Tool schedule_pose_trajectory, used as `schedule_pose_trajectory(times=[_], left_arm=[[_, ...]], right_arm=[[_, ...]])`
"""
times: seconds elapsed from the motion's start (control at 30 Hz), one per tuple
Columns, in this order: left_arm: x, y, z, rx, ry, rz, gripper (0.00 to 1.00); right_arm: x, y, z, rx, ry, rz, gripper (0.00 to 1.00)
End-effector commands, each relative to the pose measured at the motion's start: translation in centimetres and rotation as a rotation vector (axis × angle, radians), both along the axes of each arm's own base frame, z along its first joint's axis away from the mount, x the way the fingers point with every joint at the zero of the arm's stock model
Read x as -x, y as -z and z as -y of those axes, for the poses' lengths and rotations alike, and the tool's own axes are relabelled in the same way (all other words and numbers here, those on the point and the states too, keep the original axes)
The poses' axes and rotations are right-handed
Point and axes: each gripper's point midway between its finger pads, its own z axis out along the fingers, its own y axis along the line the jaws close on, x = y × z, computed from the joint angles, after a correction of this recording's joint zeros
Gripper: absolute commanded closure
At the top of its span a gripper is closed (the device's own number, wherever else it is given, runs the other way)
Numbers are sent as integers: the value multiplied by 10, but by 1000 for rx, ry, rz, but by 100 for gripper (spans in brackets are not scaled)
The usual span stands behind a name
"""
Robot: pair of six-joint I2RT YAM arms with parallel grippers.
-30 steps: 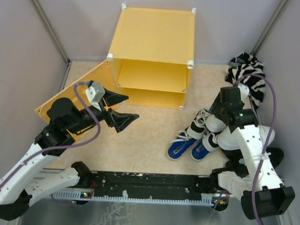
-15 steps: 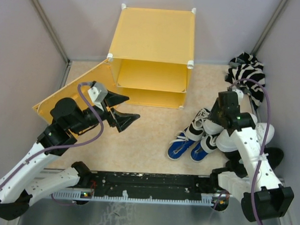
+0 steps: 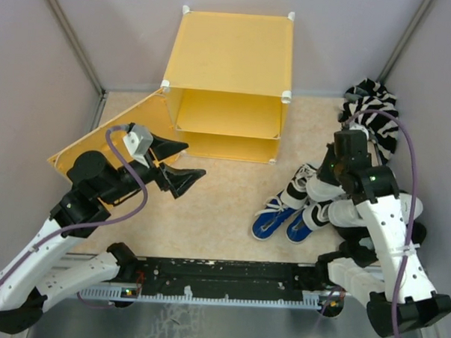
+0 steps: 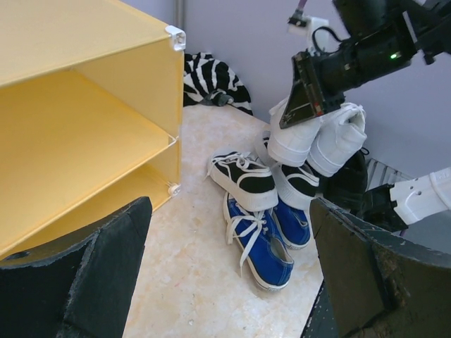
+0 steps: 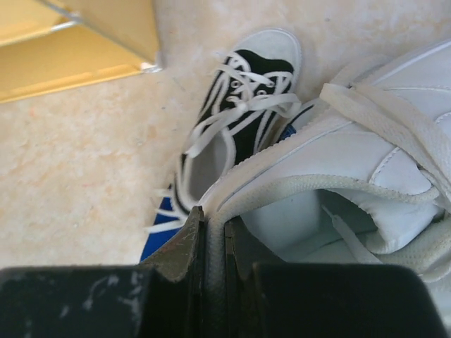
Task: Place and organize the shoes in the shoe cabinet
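Two white sneakers (image 4: 317, 137), two black-and-white sneakers (image 4: 243, 179) and two blue sneakers (image 4: 264, 243) are sitting outside the shoe cabinet (image 4: 151, 91), the right gripper (image 5: 213, 225) pinching one white collar, the left gripper (image 3: 188, 160) gaping.

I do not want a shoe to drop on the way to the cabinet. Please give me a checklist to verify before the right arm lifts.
1. The right gripper is shut on the white sneaker collar: ok.
2. Only one sneaker caught: cannot tell.
3. Its laces free of the black-and-white sneaker: cannot tell.
4. The cabinet has its front panel swung open: ok.
5. No shoe on the shelf: ok.
6. The left gripper, open, clear of the path: cannot tell.
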Motion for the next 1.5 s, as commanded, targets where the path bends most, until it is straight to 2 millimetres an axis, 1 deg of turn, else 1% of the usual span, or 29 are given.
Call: schedule_pose_trajectory(times=[0.0,0.07,0.13,0.33,0.43,0.53,0.63,0.73,0.8,0.87,0.9,0.97,1.07,1.1,1.17,1.27,1.37,1.47], left_arm=[[-1,-13,-8,30,-38,19,1],[-1,-19,-12,37,-56,30,1],[0,-27,-17,47,-75,44,1],[-2,-41,-34,59,-147,72,1],[0,-51,-45,73,-184,85,1],[4,-62,-56,98,-212,105,1],[8,-68,-65,121,-233,115,1],[11,-71,-73,143,-251,113,1],[13,-71,-75,148,-256,108,1],[14,-71,-79,153,-263,103,1],[14,-70,-80,153,-272,100,1],[14,-69,-83,153,-285,96,1],[11,-63,-85,141,-302,92,1],[9,-60,-84,136,-305,87,1],[7,-57,-82,126,-305,82,1],[3,-53,-78,117,-305,69,1],[-2,-41,-73,94,-308,33,1],[-10,-20,-67,73,-315,-26,1]], right_arm=[[3,-74,-22,28,-129,164,100],[8,-80,-41,21,-194,164,100],[14,-82,-61,21,-251,169,100],[36,-72,-125,53,-428,169,100],[55,-64,-171,52,-556,166,100],[73,-49,-229,31,-716,153,100],[90,-33,-284,15,-881,171,100],[96,-15,-325,49,-1009,211,100],[96,4,-343,76,-1069,224,100],[91,27,-349,114,-1085,228,100],[88,38,-347,138,-1074,227,94],[83,56,-340,178,-1044,216,63],[82,71,-328,209,-1014,192,33],[83,75,-324,213,-1008,183,27],[85,73,-319,201,-1001,187,23],[88,62,-311,161,-986,206,21],[84,36,-285,146,-886,236,22],[82,9,-256,117,-796,268,26]])
